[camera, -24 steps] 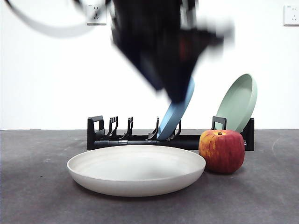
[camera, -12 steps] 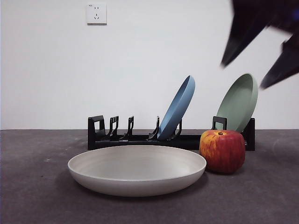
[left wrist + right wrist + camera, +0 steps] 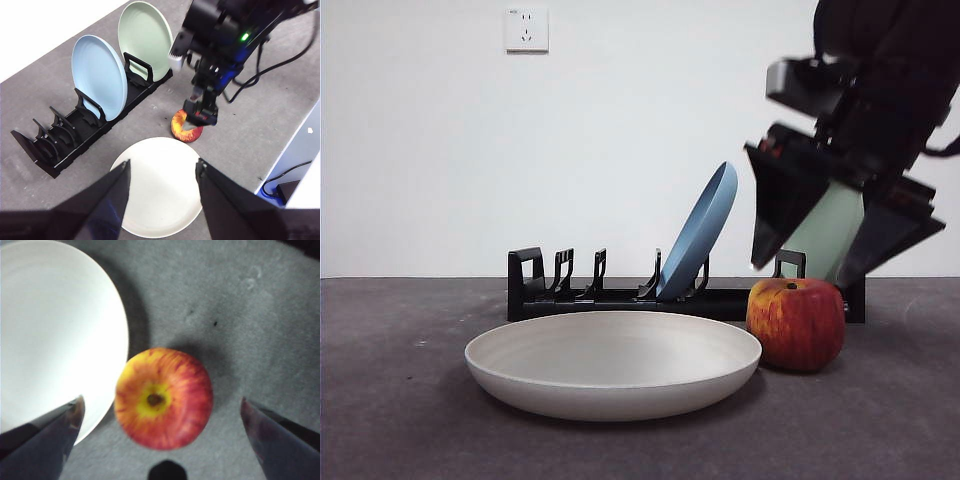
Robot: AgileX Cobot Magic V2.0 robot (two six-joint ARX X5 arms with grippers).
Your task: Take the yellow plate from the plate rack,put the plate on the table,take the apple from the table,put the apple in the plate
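right pincer [image 3: 808,268]: released, wide, above apple [image 3: 796,323] | apple: on table [image 3: 400,400], at 3 o'clock of yellow plate [image 3: 613,363] | left pincer [image 3: 161,172]: released, high above the plate

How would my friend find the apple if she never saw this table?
Look for the long black plate rack at the back of the table. In front lies the cream yellow plate; the apple sits beside its rim, under the open right gripper. It's the only red, streaky, round thing.

Matte cream yellow plate [image 3: 613,365], glossy streaked apple [image 3: 796,323], scuffed grey table [image 3: 410,420].
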